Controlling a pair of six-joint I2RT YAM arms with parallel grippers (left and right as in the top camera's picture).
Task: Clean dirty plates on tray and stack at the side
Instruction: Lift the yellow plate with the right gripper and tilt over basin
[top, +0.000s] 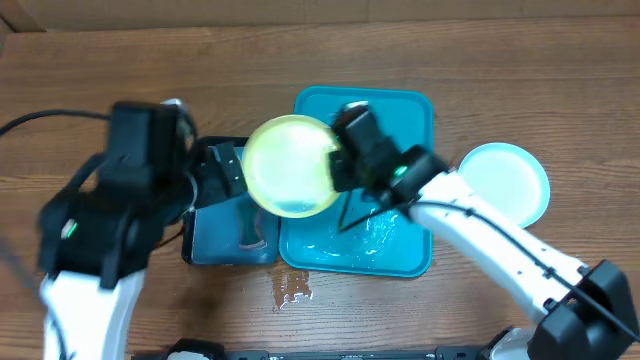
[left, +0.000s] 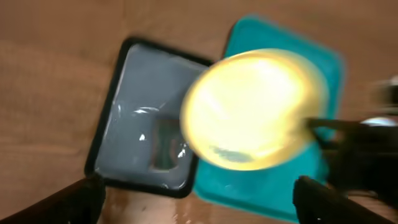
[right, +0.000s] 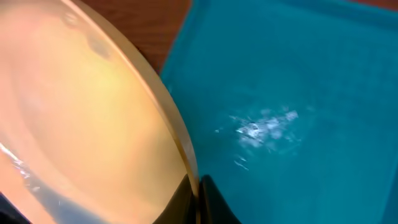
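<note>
My right gripper (top: 338, 160) is shut on the rim of a yellow-green plate (top: 288, 166) and holds it tilted above the left edge of the turquoise tray (top: 405, 108). The right wrist view shows the two fingers (right: 196, 194) pinching the plate's edge (right: 93, 112) over the wet tray (right: 298, 81). My left gripper (left: 199, 200) is open and empty, above the table near the plate (left: 252, 109). A light blue plate (top: 505, 180) lies on the table right of the tray. A second yellow-green plate is not in view.
A smaller black-rimmed dark blue tray (top: 205, 245) holding water and a small greyish block (top: 250, 235) stands left of the turquoise tray. It also shows in the left wrist view (left: 134, 93). A wet patch (top: 292, 288) lies on the wooden table in front.
</note>
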